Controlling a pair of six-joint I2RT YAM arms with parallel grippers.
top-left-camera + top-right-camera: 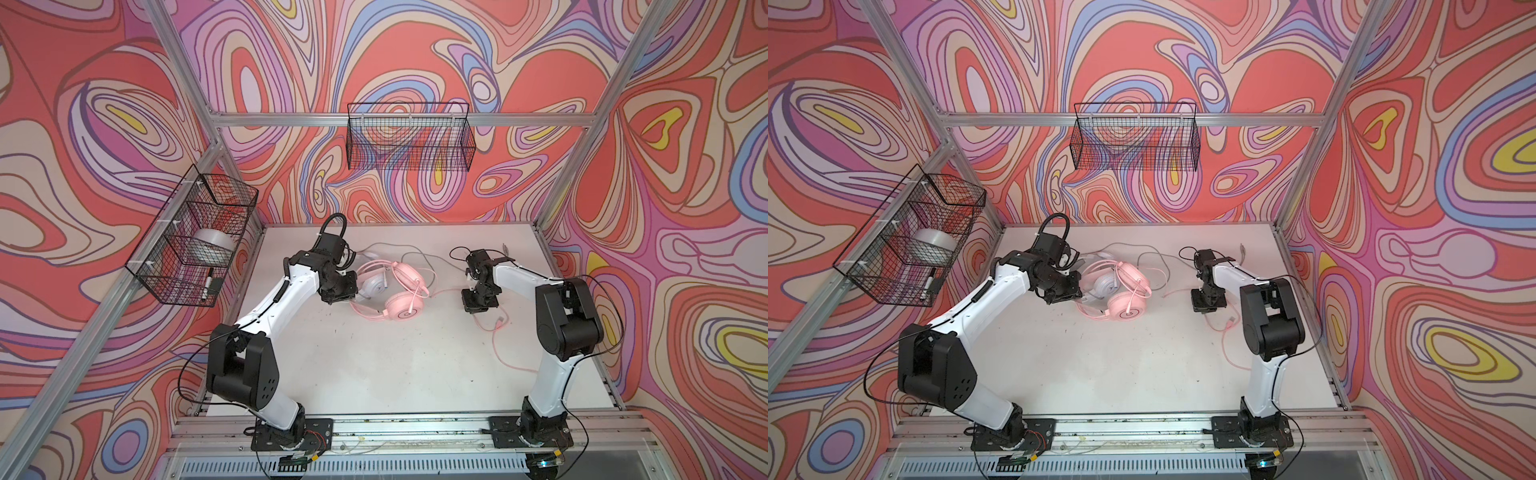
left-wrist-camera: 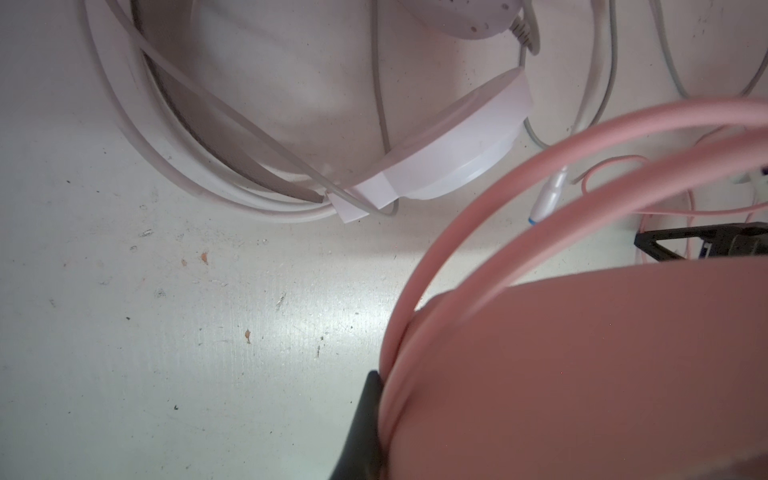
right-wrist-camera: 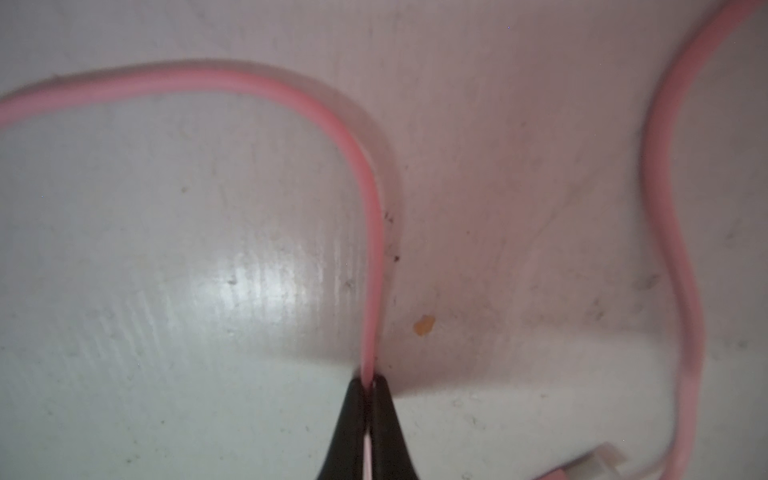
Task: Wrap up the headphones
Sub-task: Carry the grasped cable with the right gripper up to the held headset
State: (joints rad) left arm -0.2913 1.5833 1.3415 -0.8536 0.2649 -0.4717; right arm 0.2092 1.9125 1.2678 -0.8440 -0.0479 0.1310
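The pink headphones (image 1: 401, 309) (image 1: 1127, 308) lie mid-table, tangled over the white headphones (image 1: 374, 286) (image 1: 1102, 286). My left gripper (image 1: 352, 297) (image 1: 1077, 296) (image 2: 384, 386) is shut on the pink headphones' headband (image 2: 457, 232). Only one of its fingers (image 2: 365, 415) shows; the broad pink band (image 2: 582, 353) hides the other. The white earcup (image 2: 457, 137) lies just beyond. My right gripper (image 1: 478, 309) (image 1: 1206, 309) (image 3: 370, 382) points down at the table, to the right of the headphones. It is shut on the thin pink cable (image 3: 365, 208) (image 1: 498, 345), which curves away across the tabletop.
The pink cable's plug (image 1: 500, 319) lies beside the right gripper. Grey-white cable (image 1: 419, 257) loops behind the headphones. A wire basket (image 1: 195, 241) on the left wall holds a tape roll (image 1: 212, 245) and a marker (image 1: 208, 284). Another basket (image 1: 409, 137) hangs on the back wall.
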